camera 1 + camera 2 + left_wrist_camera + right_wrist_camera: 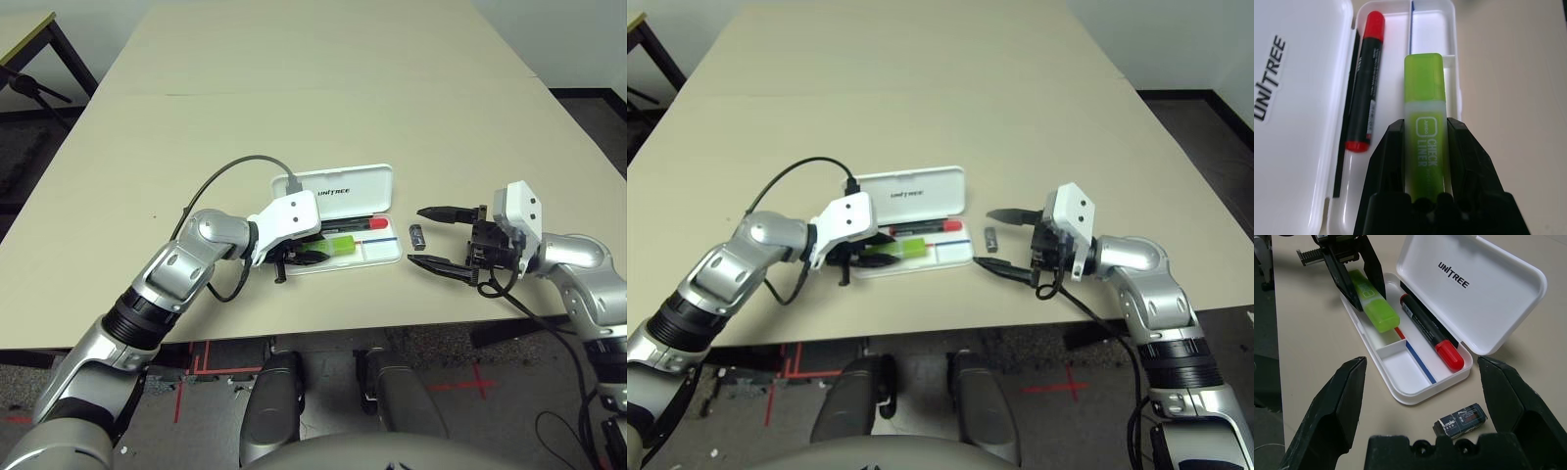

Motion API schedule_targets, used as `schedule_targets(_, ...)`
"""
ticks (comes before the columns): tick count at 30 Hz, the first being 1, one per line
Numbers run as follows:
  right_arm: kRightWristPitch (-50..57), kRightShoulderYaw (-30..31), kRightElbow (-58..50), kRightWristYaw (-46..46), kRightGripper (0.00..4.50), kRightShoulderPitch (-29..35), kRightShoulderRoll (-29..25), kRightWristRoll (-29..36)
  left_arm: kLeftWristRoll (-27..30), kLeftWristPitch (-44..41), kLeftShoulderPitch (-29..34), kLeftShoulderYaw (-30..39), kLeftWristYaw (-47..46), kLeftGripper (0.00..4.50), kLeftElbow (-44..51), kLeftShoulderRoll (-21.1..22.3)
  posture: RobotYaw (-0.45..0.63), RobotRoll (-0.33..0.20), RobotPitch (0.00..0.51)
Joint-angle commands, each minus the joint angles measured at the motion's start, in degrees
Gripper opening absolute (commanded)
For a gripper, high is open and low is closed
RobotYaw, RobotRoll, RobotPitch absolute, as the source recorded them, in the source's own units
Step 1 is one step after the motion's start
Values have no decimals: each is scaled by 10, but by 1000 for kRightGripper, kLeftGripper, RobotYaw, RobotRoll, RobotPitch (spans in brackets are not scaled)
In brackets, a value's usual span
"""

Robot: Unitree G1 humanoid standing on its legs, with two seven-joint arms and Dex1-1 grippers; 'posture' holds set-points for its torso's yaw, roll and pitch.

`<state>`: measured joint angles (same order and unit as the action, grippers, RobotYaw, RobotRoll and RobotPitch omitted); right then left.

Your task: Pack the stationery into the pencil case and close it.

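Note:
The white pencil case [388, 258] lies open at the table's front, its "UNITREE" lid [1469, 289] tipped back. The red marker [1365, 83] rests in the tray along the hinge side. My left gripper [1425, 125] is opening around the lime-green highlighter [1424, 98], which slants down into the tray's left part [338, 245]. The small dark grey block [1462, 420] lies on the table just right of the case. My right gripper [1420, 363] is open, one finger on either side of the block [417, 236], touching nothing.
The tan table [313, 98] stretches far behind the case. A black cable [225, 176] loops from my left wrist over the table left of the case. The front edge runs close below both grippers. A dark stand [39, 88] is off the table's far left.

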<state>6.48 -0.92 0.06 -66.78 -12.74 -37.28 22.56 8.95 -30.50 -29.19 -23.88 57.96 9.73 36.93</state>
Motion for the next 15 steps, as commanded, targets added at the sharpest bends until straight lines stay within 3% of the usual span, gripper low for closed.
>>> schedule_targets(1,-7,1,0,1,4500,5,-2,-4,-1,-6,-2,-3,14,2184,0,-2,-27,0,150)
schedule_targets(7,-6,6,0,4,4500,0,1,-6,4,-14,1,6,17,4458,11,-4,-21,0,151)
schedule_targets(15,0,3,1,12,4500,-5,5,-3,76,24,50,109,27,4487,57,10,-13,0,146)
